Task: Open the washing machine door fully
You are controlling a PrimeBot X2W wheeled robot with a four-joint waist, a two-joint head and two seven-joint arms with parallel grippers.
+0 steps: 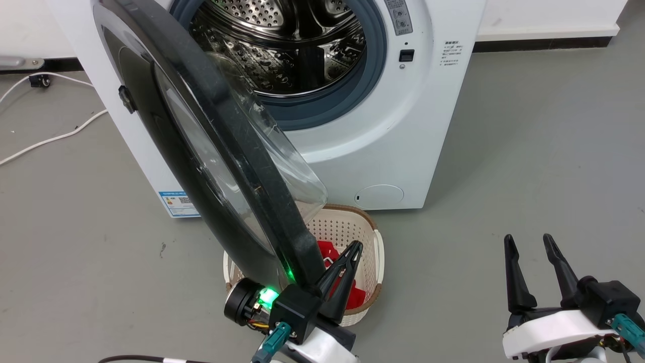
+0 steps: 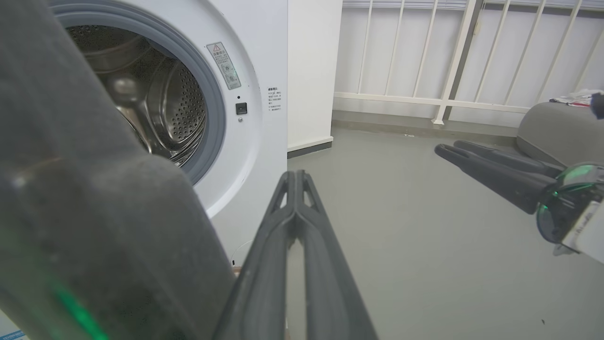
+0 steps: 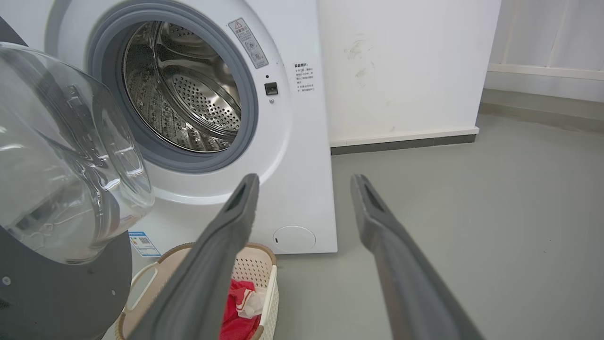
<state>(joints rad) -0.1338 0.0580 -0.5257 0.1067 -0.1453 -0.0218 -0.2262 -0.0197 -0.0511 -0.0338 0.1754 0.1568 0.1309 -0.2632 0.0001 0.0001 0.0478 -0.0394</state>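
**Black washing machine door (image 1: 206, 146) stands partly open**

Cream perforated plastic basket (image 1: 375, 247) sits at the foot of the white washing machine (image 1: 403, 141), holding red cloth (image 1: 352, 297). The round glossy door swings out from the machine's left side, its clear glass bowl facing the steel drum (image 1: 282, 45). The left gripper (image 1: 357, 247), fingers pressed together, sits beside the door's lower rim. The right gripper (image 1: 527, 239) is spread, well off the machine.

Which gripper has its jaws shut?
The left gripper, at the lower edge of the washing machine door, jaws pressed together. The right gripper has its jaws apart, over the floor.
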